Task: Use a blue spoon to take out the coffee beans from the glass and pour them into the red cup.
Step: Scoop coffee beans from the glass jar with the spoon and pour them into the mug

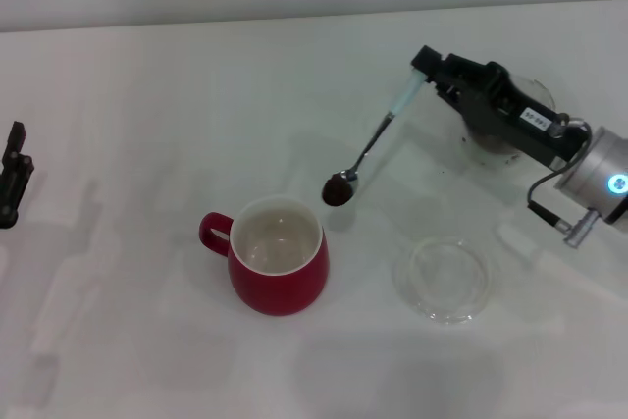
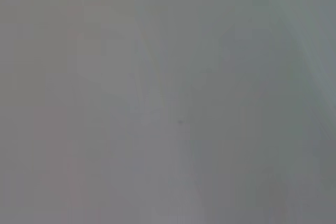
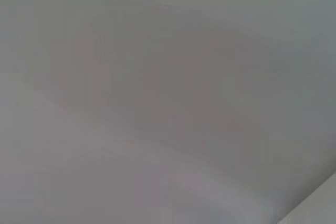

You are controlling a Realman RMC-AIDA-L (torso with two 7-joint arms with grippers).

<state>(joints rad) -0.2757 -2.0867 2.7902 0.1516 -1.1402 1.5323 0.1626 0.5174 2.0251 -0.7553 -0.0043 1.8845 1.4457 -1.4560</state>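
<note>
Both arms showed: my right gripper [image 1: 424, 74] clenched the blue spoon [image 1: 378, 139], its coffee beans [image 1: 339, 189] beside the empty red cup [image 1: 278, 254]; left gripper [image 1: 14, 176] parked far off, jaws unclear.

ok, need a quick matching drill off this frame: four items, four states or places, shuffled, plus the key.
Items:
1. blue spoon
2. red cup
3. clear dish
4. left gripper

States:
A. bare, on the table to the right of the mug
B. held by the right gripper, loaded with coffee beans
C. parked at the far left edge
D. upright, no beans inside

Pairs: 1-B, 2-D, 3-A, 4-C
</note>
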